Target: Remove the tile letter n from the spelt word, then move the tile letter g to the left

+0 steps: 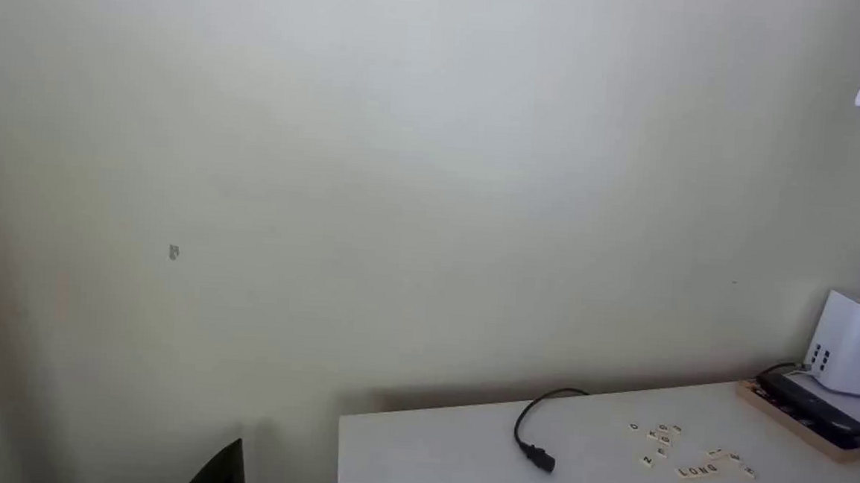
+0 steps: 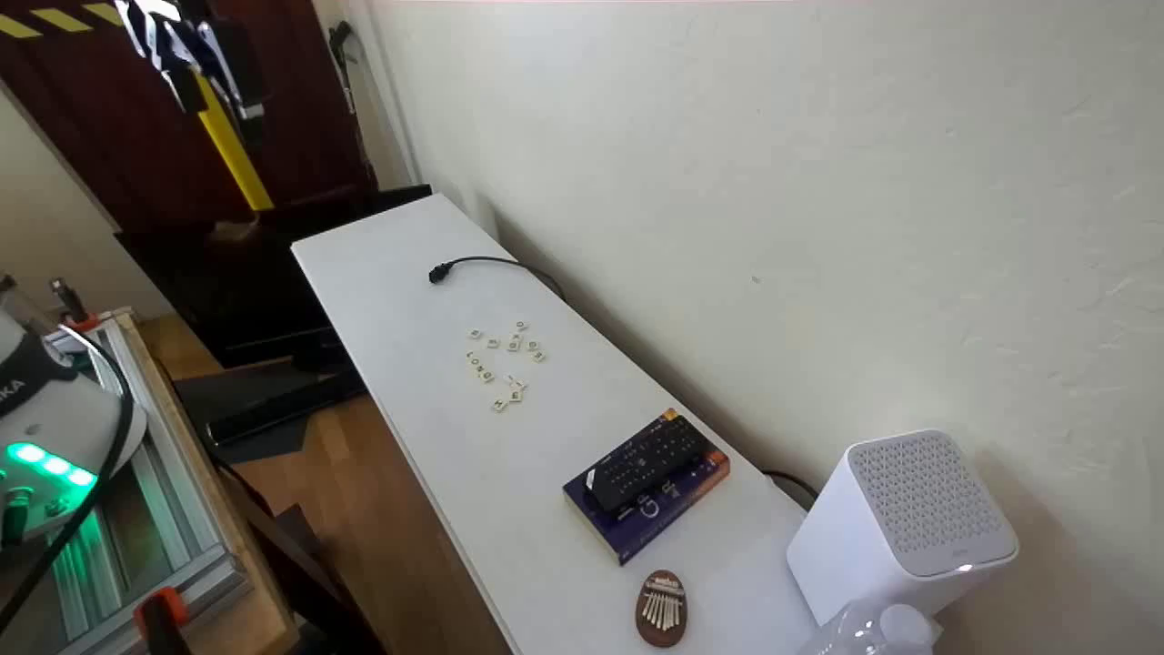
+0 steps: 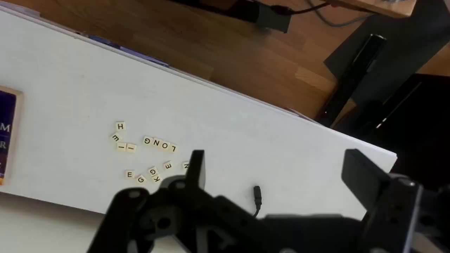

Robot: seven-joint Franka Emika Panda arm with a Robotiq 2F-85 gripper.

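Note:
Letter tiles spell LONG in a row on the white table, in both exterior views (image 1: pixel 697 471) (image 2: pixel 478 367). In the wrist view the word appears upside down. There the tile n (image 3: pixel 156 142) sits between the tile o (image 3: pixel 165 145) and the tile g (image 3: pixel 147 140), with the tile l (image 3: pixel 173 148) at the other end. The tiles touch or nearly touch. A loose n (image 3: pixel 185 165) lies apart, partly hidden by a finger. My gripper (image 3: pixel 276 154) is wide open and empty, high above the table, off to the l side of the word.
Loose tiles lie around the word, among them two more g tiles (image 3: pixel 153 171) (image 3: pixel 141 179). A black cable plug (image 3: pixel 257 195) lies on the table. A book (image 2: pixel 627 537) with a remote (image 2: pixel 647 462), a thumb piano (image 2: pixel 661 609) and a white box (image 2: pixel 896 518) stand further along. A wall borders the table.

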